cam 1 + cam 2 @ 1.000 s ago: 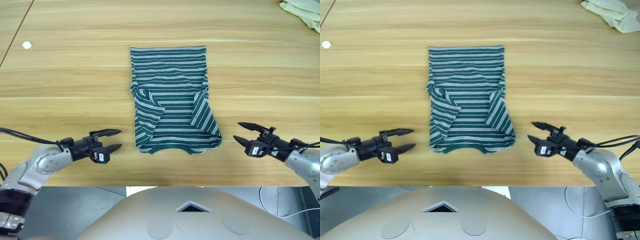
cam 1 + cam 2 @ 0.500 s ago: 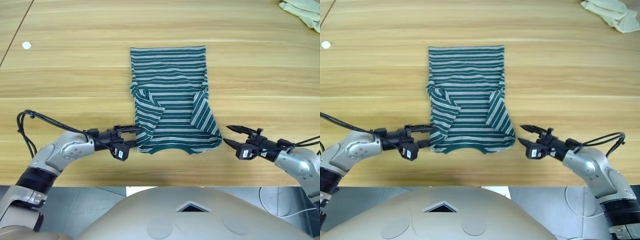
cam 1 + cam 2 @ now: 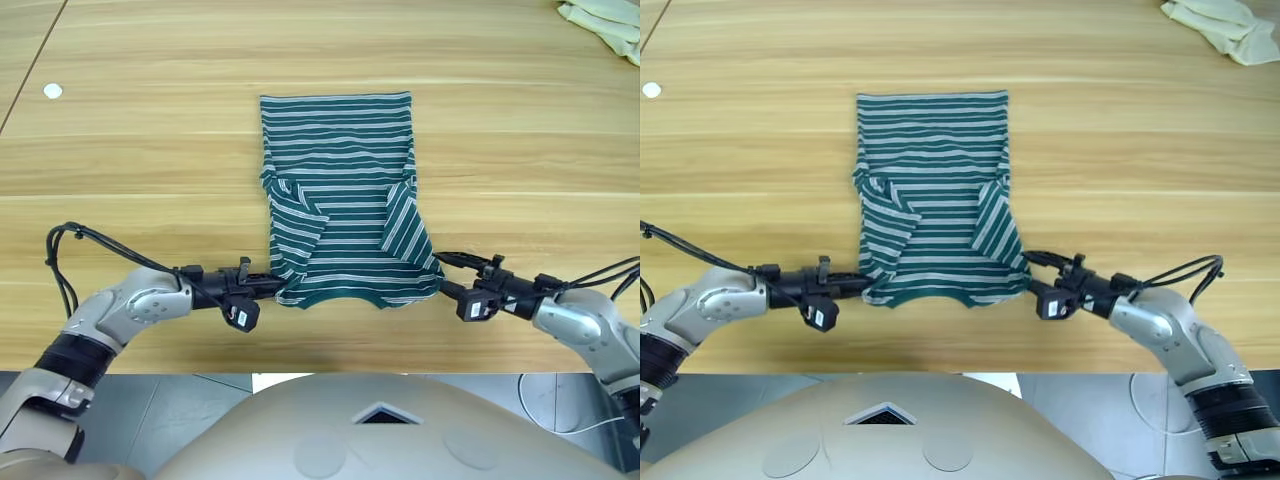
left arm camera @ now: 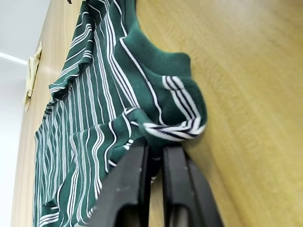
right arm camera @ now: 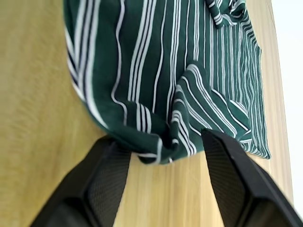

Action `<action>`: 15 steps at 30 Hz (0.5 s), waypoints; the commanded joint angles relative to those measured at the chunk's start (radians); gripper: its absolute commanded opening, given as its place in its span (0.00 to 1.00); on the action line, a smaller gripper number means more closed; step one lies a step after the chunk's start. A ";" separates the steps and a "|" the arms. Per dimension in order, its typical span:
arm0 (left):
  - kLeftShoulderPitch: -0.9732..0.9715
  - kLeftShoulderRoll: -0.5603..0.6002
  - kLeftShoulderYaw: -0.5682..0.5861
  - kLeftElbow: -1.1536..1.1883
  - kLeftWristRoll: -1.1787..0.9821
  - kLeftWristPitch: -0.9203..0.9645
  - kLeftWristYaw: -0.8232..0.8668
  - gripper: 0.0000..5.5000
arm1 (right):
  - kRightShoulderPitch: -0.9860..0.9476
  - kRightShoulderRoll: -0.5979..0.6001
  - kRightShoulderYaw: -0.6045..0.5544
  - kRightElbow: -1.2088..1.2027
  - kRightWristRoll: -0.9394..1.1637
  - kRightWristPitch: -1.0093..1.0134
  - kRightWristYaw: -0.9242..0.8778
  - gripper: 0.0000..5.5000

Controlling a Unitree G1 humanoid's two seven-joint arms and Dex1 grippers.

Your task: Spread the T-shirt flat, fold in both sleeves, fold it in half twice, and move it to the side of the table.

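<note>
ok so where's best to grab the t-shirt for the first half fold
Its two near corners, coming in low along the table from either side. The T-shirt lies flat as a long rectangle, sleeves folded in, and those corners bunch up enough to pinch.

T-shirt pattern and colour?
The T-shirt is dark green with thin white stripes across it, clearest in the left eye view.

The shirt [image 3: 340, 190] is soft, matt knit cloth. The table [image 3: 150, 150] is smooth, pale wood with a faint sheen. The fingers [image 5: 106, 184] are matt black plastic, with finely textured pads.
</note>
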 commanded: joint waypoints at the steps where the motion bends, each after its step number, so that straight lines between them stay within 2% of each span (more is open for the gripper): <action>1: 0.057 0.006 -0.077 0.081 0.081 0.036 -0.068 0.00 | 0.009 -0.013 0.046 0.037 -0.051 0.000 0.042 0.48; 2: 0.056 0.003 -0.079 0.084 0.083 0.036 -0.068 0.00 | -0.001 -0.009 0.052 0.048 -0.059 -0.004 0.038 0.48; 5: 0.057 -0.002 -0.081 0.091 0.083 0.035 -0.061 0.00 | -0.033 0.007 0.058 0.083 -0.070 -0.016 0.011 0.38; 8: 0.066 -0.001 -0.074 0.090 0.074 0.037 -0.051 0.00 | -0.049 0.014 0.040 0.100 -0.073 -0.023 -0.027 0.24; 15: 0.059 -0.019 -0.071 0.115 0.063 0.029 -0.030 0.00 | -0.049 0.023 0.046 0.121 -0.067 -0.031 -0.061 0.01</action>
